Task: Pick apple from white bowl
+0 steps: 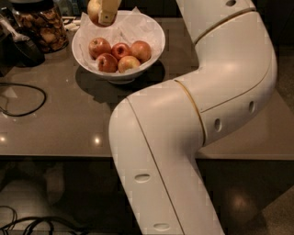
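In the camera view, the claw (104, 13) was at the top edge, up over the back of the white bowl (148, 60). It was pinching the apple (93, 10). The apple hung in the air, pressed against the left side of the claw's pale finger (108, 11), with only part of it showing. It did not touch the five other apples (120, 49), which lay low in the bowl on white paper. The bowl sat on the tabletop (59, 124), near a jar of brown snacks (43, 25). The big white arm (206, 92) bent across the right side.

Glossy white bowl (157, 46), crinkled paper (138, 25), matt gripper fingers (108, 10) above, clasping apple (94, 10)
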`<state>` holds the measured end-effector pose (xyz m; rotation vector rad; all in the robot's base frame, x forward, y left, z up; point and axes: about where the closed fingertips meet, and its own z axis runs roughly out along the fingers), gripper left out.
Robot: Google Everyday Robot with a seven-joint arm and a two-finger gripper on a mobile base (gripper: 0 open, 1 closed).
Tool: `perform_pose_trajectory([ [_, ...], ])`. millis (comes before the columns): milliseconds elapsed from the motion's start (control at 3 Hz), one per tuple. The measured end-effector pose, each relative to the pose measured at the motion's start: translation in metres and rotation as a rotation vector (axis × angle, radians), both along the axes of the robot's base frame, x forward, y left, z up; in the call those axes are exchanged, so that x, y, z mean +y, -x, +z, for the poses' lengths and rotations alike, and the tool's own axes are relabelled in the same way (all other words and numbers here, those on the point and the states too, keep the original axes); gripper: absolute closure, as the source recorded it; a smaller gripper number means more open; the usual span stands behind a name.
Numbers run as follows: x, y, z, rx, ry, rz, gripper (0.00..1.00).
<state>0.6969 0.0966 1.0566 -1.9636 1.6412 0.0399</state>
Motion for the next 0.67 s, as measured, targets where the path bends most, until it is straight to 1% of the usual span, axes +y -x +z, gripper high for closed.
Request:
perform_pose_trajectory([
  [333,0.006,0.018,0.016,0.005,-0.027,0.035,1.00],
  [667,0.010,0.039,0.028,0.034,-0.075,0.076,1.00],
])
